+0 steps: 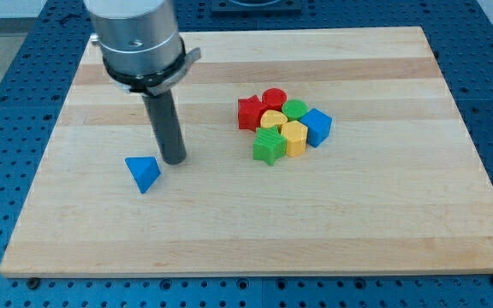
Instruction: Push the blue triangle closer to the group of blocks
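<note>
The blue triangle (143, 173) lies on the wooden board at the view's lower left, apart from the other blocks. My tip (175, 160) rests on the board just to the right of the triangle and slightly above it, with a small gap between them. The group of blocks sits right of centre: a red star (250, 113), a red cylinder (274, 98), a yellow block (272, 119), a green block (295, 109), a blue cube (317, 127), a yellow block (294, 137) and a green star (269, 147). They touch one another.
The wooden board (383, 214) lies on a blue perforated table (7, 103). The arm's grey body (137, 38) hangs over the board's upper left.
</note>
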Controlling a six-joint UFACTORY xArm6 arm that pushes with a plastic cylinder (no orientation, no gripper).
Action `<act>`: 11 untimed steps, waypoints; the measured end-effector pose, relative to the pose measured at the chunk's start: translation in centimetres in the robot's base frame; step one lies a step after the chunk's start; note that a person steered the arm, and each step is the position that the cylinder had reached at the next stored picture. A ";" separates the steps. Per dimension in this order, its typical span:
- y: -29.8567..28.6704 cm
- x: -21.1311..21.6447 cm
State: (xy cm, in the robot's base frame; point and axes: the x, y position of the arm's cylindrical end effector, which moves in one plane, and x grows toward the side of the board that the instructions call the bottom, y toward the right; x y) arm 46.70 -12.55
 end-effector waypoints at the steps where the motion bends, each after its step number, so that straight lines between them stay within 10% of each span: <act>1: -2.5 -0.6; 4: -6.9 2.7; 6: 3.1 3.6; 11: 5.7 0.0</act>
State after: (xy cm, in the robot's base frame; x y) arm 46.70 -6.81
